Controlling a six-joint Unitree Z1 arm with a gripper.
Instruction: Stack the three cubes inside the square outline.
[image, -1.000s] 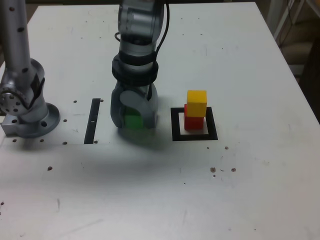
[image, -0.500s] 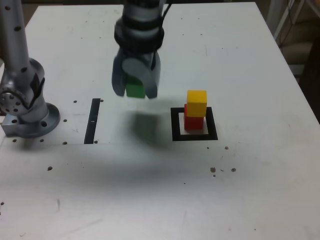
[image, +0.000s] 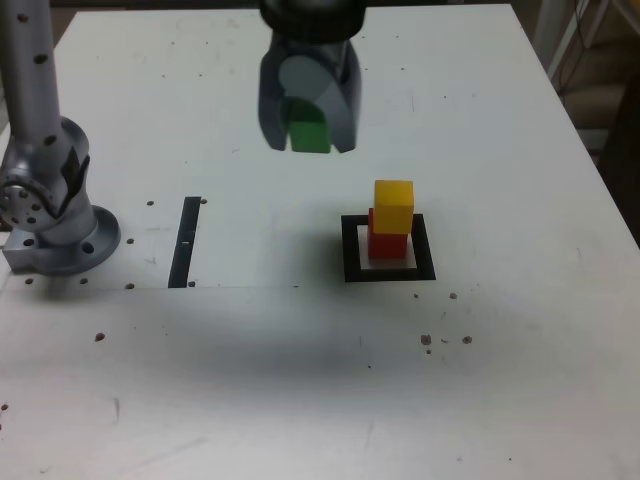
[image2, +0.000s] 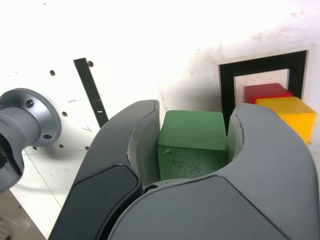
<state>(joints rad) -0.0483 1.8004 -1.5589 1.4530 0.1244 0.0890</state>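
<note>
From the exterior view, the grey two-fingered gripper (image: 309, 130) hangs clear above the white table (image: 500, 380), its jaws closed tight on the small matte green cube (image: 309, 137), which shows between the two fingers. The thick black square outline with a white centre (image: 389, 248) lies flat at about five o'clock from the gripper. Inside it stands the small red cube (image: 386, 242), and the small yellow cube (image: 393, 205) sits on top of that, set a little askew. At nine o'clock from the outline, well apart, lies a narrow black strip (image: 185, 241), and further that way stands the arm's round grey metal base (image: 55, 220).

In the wrist view, the green cube (image2: 192, 145) is pinched between the two grey fingers (image2: 260, 150), both pressing its sides. Past it, the black outline (image2: 262, 75) shows with the red cube (image2: 266, 92) and yellow cube (image2: 295, 112) inside. The black strip (image2: 91, 92) and the grey base (image2: 27, 120) are in sight as well.
</note>
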